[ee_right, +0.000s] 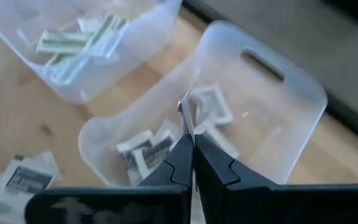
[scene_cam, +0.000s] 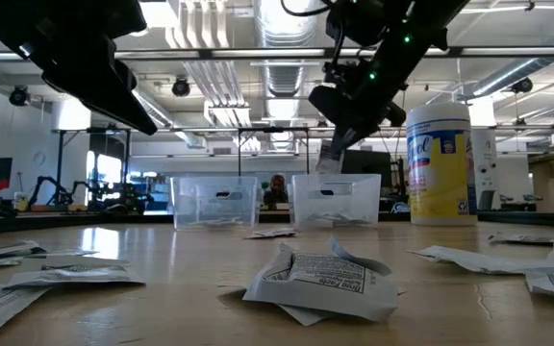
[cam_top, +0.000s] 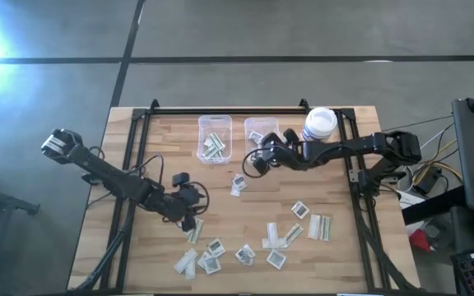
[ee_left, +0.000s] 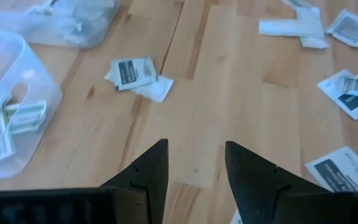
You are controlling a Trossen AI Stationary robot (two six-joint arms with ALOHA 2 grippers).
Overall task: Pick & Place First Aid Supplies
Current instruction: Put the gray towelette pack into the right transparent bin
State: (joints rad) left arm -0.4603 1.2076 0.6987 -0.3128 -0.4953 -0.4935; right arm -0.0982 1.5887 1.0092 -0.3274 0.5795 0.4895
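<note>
Matt wooden table (cam_top: 253,214), clear glossy plastic bins (cam_top: 214,136), crinkled paper packets (scene_cam: 320,281).

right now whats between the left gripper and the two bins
In the high view, only bare wood lies between the open left gripper and the bins; the nearest packets sit off to the side.

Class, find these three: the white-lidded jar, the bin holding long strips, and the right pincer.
Jar (cam_top: 319,123), high view, on its white lid.
Bin with strips (cam_top: 203,123), high view, on its clear rim.
Right pincer (ee_right: 190,118), right wrist view, between its fingertips, shut on a packet.
</note>
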